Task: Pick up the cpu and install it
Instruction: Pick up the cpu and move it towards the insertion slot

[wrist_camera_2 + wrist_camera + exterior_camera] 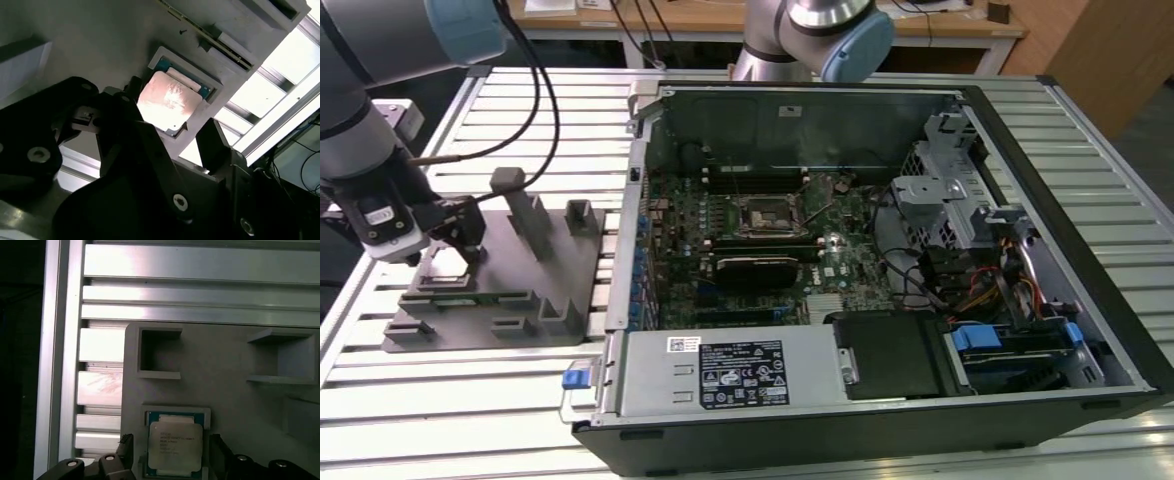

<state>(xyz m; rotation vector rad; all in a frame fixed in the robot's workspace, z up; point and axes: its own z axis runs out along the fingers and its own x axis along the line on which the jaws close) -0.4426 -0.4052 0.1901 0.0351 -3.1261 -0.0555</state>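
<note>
The cpu, a small square chip with a pale metal top, lies flat in a shallow square pocket of the grey tray. In the second wrist view the cpu reflects a pinkish glare. My gripper hangs low over it, open, with one dark finger on each side of the pocket and a gap between each finger and the chip. In the exterior view the gripper sits over the tray at the exterior view's left, and the cpu is a pale patch beneath it.
An open computer case lies to the exterior view's right of the tray, with the motherboard and its black square socket inside. Upright blocks stand on the tray beside my gripper. A second arm's base rises behind the case. The table is slatted aluminium.
</note>
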